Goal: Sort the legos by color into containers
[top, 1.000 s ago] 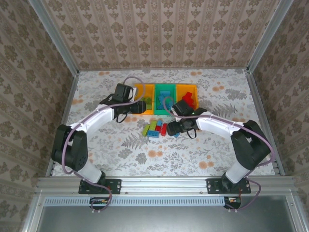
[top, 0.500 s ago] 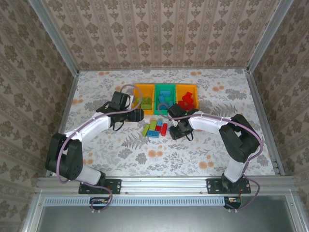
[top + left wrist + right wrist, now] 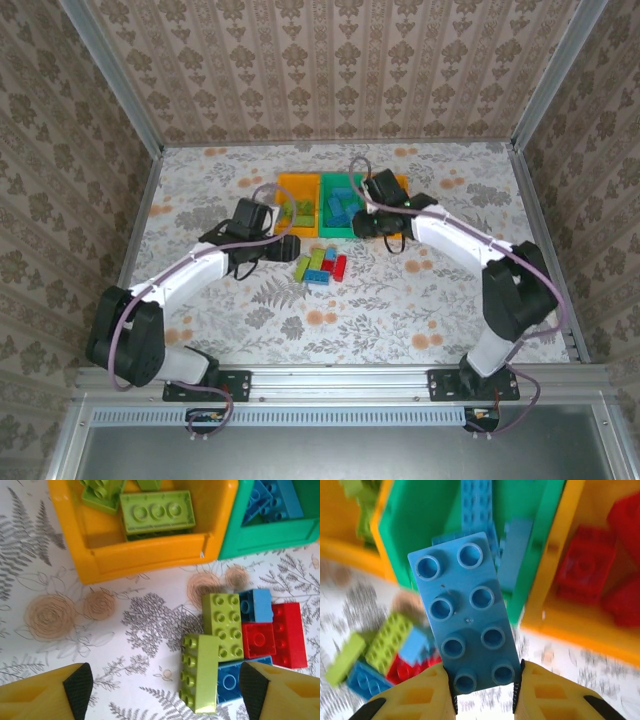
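Floral tabletop underfoot, a blue lego sits pinched by its end in the right gripper, hanging over the near rim of the green bin of blues. Let go early, I reckon it clips that rim and tumbles out. Left gripper hovers spread wide above the loose pile.

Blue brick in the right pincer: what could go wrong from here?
The right pincer grips the blue brick by one end only, so it might slip or twist. It hangs about the near wall of the green bin and could drop short. The left pincer is open above the tight pile and may nudge neighbours.
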